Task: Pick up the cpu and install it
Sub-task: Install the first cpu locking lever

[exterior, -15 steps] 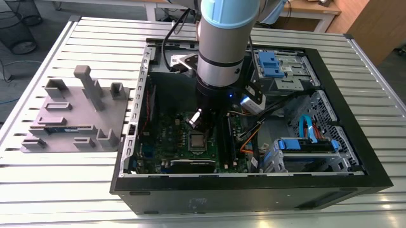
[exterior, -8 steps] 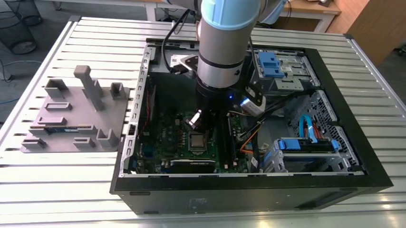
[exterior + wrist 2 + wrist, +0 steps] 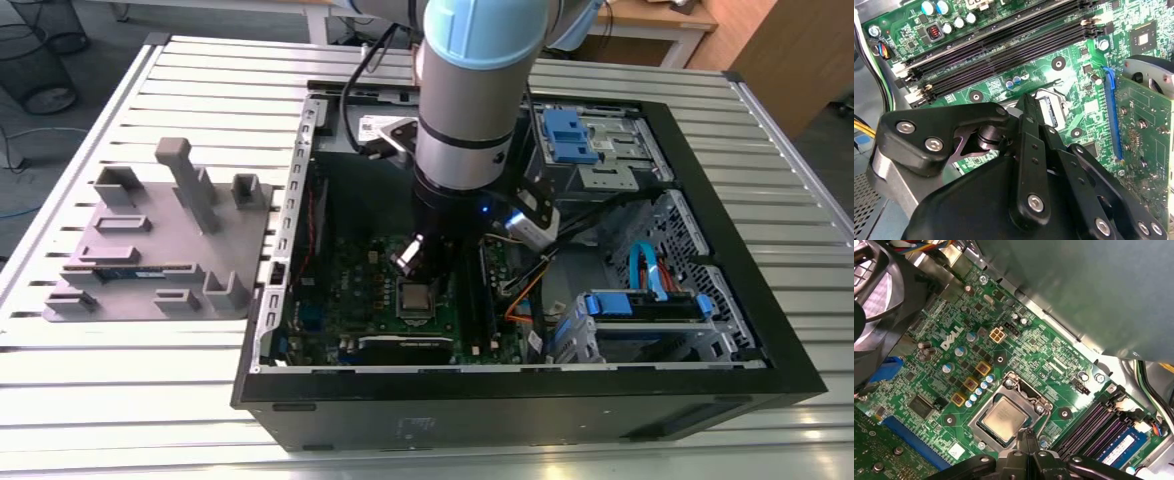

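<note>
Silver cpu [image 3: 1004,418] sits flat in the socket frame [image 3: 1010,411] on the green board [image 3: 949,390]. My gripper [image 3: 1028,441] hangs just above, at its 5 o'clock corner; jaws look pinched together w/ nothing between.

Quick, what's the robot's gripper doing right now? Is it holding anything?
Gripper: shut, fingers pressed together, holding nothing. It hangs just above the cpu, which already sits in the socket on the motherboard.
</note>
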Available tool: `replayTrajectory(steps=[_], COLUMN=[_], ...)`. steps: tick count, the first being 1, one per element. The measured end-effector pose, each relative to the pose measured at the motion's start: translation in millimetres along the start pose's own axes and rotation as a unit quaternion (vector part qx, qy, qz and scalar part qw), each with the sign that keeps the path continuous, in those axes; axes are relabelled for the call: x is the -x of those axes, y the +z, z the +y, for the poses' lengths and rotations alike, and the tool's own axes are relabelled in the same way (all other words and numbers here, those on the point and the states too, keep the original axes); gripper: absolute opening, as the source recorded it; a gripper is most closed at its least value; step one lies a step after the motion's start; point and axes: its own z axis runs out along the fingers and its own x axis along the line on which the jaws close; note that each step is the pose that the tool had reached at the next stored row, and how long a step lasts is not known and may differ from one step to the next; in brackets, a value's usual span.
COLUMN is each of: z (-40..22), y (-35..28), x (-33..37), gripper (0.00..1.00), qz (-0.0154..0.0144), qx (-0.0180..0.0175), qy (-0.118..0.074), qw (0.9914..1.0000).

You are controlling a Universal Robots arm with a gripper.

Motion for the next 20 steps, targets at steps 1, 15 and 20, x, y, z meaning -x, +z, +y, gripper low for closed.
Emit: replayTrajectory(steps=[1,15,20], z=[-0.4,-5.0,-5.5], y=[0.4,6.2,7.6], x=[0.2,-2.5,-2.8], gripper=[0.11,0.11,0.11], qz=[0.0,0.0017,0.003], qx=[0.0001,0.0017,0.0028], qy=[0.001,0.024,0.04], qw=[1.0,0.99972,0.99919])
